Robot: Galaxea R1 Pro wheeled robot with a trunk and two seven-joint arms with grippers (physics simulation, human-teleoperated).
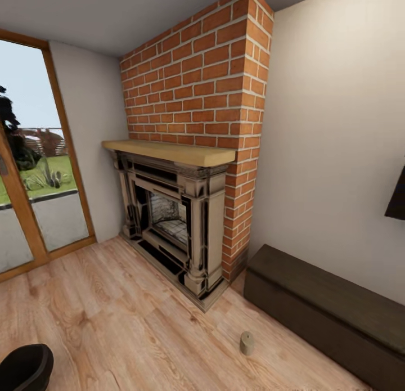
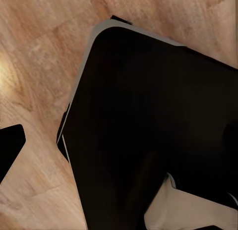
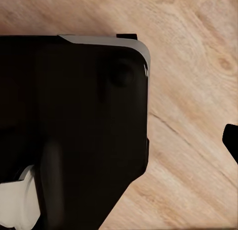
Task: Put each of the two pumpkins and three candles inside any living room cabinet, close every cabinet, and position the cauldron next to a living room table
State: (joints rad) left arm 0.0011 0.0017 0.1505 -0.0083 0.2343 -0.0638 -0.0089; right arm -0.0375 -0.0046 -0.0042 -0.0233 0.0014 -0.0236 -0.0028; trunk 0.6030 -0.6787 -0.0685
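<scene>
facing a brick chimney [image 1: 197, 70] with a fireplace [image 1: 174, 222] under a pale wood mantel [image 1: 169, 151]. glass door [image 1: 34, 171] on the view's left, plain wall on the right. wood floor [image 1: 112, 323] throughout.

one candle [image 1: 247, 343] stands upright on the floor, tan-grey, in front of the cabinet [image 1: 332, 312] and just off its near end, not touching it. the cabinet runs along the right wall, dark brown, top bare, front looks closed from this angle. it starts just beside the brick base.

cauldron [image 1: 25, 368] at the head view's lower left corner, black, rounded, partly cut off by the frame edge, sitting on the floor, well apart from the candle.

dark object [image 1: 396, 197] on the right wall, cut by the frame edge, can't identify.

both wrist views look straight down at the floor over the robot's black base [image 2: 148, 126], [image 3: 69, 131], so both arms seem tucked low and close to the body, cameras pointing downward. a dark tip [image 2: 10, 148] shows in the left wrist view and another [image 3: 231, 141] in the right, likely finger parts, too little visible. can't tell how far either gripper is open; nothing seen held.
</scene>
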